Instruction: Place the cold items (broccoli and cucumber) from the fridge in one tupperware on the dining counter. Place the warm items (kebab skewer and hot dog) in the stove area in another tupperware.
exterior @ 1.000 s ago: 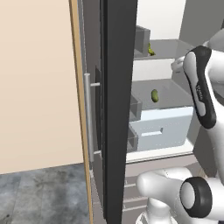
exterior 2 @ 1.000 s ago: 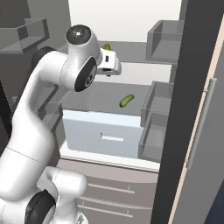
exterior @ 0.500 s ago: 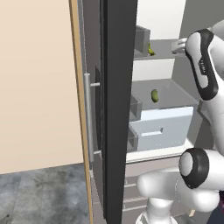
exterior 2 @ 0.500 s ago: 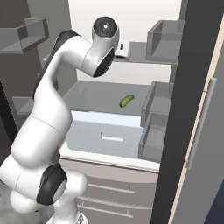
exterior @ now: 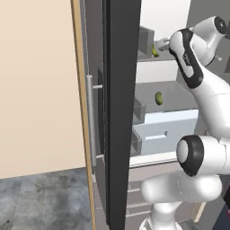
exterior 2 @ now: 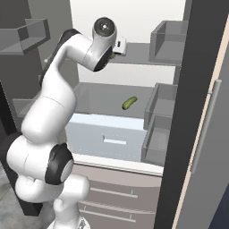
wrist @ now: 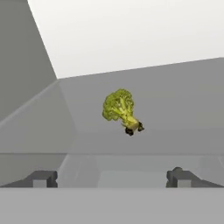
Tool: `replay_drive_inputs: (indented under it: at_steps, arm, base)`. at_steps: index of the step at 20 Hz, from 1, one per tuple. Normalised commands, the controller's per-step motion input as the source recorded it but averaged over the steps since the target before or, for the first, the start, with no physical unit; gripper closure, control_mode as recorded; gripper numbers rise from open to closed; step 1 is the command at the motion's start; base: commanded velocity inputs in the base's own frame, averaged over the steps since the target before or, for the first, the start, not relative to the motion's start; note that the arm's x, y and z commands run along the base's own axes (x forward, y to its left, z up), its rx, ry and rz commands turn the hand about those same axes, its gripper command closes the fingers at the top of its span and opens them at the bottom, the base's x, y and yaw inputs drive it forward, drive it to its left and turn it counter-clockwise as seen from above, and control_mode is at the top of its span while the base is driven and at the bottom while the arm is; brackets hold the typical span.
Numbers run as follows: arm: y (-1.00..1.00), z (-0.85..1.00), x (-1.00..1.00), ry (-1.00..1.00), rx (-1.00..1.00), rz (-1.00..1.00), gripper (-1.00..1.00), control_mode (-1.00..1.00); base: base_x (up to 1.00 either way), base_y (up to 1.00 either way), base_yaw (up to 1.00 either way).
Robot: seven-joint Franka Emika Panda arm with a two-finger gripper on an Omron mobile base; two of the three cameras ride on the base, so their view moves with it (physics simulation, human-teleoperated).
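Broccoli (wrist: 120, 110) green, bushy, stem brownish, apparently lying sideways

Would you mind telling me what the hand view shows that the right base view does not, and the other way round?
Hand view alone: the whole broccoli lying on the upper fridge shelf, ahead of the open gripper. Right base view alone: the cucumber on the lower shelf, above the pale drawer, and the door bins. Both share the grey upper shelf against the white back wall.
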Motion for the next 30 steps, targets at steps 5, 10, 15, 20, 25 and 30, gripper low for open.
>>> replay_drive_inputs:
  at_steps: [5,10,15,20,25,30]
  arm:
    - [0.20,0.00,0.48,0.00,-0.01,0.00,-1.00,-1.00]
    - [-0.03,-0.08,0.46,0.00,0.00,0.00,-1.00,-1.00]
    - [-0.02,-0.14,0.37,0.00,0.00,0.00,-1.00,-1.00]
    - [-0.02,-0.18,0.32,0.00,0.00,0.00,-1.00,-1.00]
    - [0.03,-0.16,0.39,0.00,0.00,0.00,-1.00,-1.00]
    - [0.02,-0.08,0.52,0.00,0.00,0.01,-1.00,-1.00]
  base:
    - [0.00,0.00,0.00]
    - [0.00,0.00,0.00]
    - [0.00,0.00,0.00]
    - [0.00,0.00,0.00]
    - [0.00,0.00,0.00]
    - [0.00,0.00,0.00]
